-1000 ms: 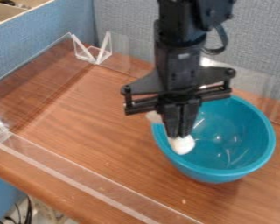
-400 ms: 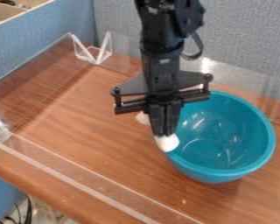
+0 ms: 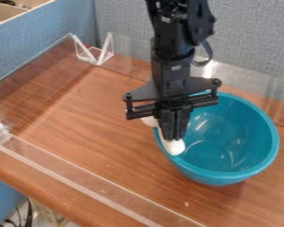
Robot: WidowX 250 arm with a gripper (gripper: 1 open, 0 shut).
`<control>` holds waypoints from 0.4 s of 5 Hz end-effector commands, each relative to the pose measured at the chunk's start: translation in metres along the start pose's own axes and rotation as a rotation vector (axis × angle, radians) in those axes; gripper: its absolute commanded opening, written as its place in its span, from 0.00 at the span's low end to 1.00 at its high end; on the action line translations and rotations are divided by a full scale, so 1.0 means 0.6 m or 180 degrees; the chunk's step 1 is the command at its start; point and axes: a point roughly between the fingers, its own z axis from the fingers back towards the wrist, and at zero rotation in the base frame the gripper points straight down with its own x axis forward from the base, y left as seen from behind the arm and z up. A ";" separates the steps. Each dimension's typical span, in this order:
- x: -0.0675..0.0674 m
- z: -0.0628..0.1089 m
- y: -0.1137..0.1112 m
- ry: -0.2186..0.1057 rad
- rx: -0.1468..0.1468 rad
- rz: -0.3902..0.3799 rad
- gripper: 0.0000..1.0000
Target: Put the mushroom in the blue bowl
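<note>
Hangs straight down above the bench (image 3: 74,115), fingers (image 3: 172,122) pinched tight on the mushroom (image 3: 174,144) — with its white end poking out below and its other pale end showing to the left behind them. Holds it low over the left side of the bowl (image 3: 245,158), just inside the rim. Hard to tell whether touching the bowl wall or not.

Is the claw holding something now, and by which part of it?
Yes, the claw is shut on the mushroom, gripping its middle; the white lower end hangs below.

Teal bowl (image 3: 254,146), cream-white mushroom (image 3: 176,144)
</note>
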 end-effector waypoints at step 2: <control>0.031 0.003 -0.014 -0.0082 -0.0119 0.0075 0.00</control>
